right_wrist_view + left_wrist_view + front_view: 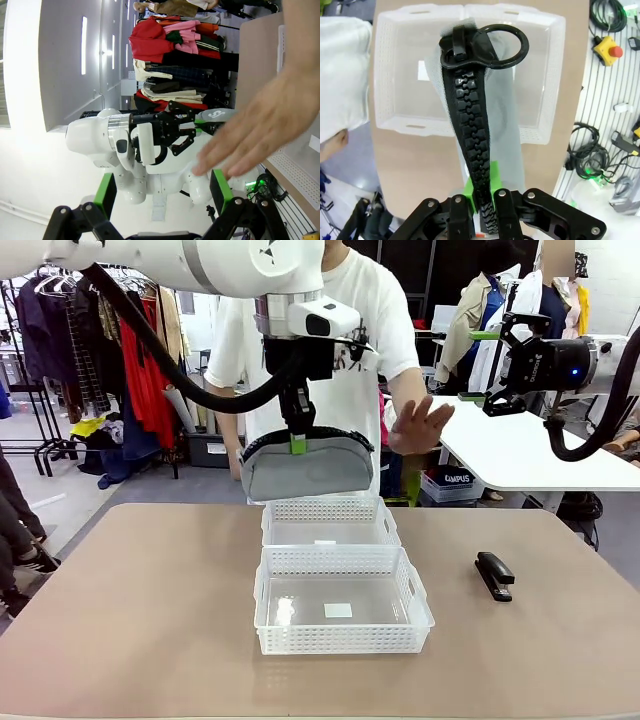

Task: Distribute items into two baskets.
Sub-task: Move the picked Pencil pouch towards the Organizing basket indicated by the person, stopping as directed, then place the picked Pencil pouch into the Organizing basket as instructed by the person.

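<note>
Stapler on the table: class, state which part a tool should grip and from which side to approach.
Grip the stapler across its narrow width at mid-length, coming down from above. It lies flat, long and slim, apart from the baskets, both long sides free.

— How many baskets are counted?
— Two are counted: the near basket (340, 638) and the far basket (325, 510) (both white and latticed).
— And the items?
— One pouch (306, 467) and one stapler (494, 575) are seen, two in all.
— Grippers and hands?
— Two grippers are counted, the left gripper (297, 440) and the right gripper (478, 366). One raised hand (418, 425) of the person is made out, and two tables (150, 620).
</note>
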Motion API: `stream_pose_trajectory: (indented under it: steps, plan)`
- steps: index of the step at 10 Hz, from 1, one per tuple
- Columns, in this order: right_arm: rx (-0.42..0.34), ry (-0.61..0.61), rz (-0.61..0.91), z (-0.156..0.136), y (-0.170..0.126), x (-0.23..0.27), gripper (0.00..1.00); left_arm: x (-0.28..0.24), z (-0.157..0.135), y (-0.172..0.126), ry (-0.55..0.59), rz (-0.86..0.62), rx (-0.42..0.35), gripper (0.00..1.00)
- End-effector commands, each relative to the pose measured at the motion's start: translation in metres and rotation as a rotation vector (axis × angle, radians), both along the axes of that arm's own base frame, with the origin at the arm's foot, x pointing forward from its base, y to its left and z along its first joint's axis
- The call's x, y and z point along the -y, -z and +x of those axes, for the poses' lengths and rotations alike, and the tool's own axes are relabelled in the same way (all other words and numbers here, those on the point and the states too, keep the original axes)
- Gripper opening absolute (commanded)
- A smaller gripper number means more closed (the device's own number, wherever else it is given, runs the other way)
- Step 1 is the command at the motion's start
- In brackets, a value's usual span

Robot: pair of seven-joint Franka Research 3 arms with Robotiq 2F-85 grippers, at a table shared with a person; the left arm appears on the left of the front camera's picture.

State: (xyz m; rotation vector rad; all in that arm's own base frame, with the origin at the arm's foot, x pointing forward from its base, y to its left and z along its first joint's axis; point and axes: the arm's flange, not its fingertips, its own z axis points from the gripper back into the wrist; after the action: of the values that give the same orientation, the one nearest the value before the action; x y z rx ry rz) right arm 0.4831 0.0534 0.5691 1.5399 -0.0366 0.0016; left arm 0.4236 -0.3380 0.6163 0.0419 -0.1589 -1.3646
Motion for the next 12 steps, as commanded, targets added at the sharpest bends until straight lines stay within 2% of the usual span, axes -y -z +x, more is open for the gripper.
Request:
stream_pose_trajectory:
  steps: [1, 3, 4, 12]
  plan:
    - [0.003, 0.003, -0.001, 0.0001, -0.0016, 0.0006, 1.00, -0.0016, -0.0036, 0.0058, 0.046, -0.021, -0.016, 0.00]
    - [0.003, 0.003, -0.001, 0.0001, -0.0016, 0.0006, 1.00, -0.0046, -0.0009, 0.0024, -0.002, -0.052, -0.018, 0.00]
    - [0.003, 0.003, -0.001, 0.0001, -0.0016, 0.0006, 1.00, 0.0051, -0.0008, 0.0059, 0.018, -0.006, -0.019, 0.00]
    - [0.003, 0.003, -0.001, 0.0001, -0.0016, 0.0006, 1.00, 0.0051, -0.0008, 0.0059, 0.018, -0.006, -0.019, 0.00]
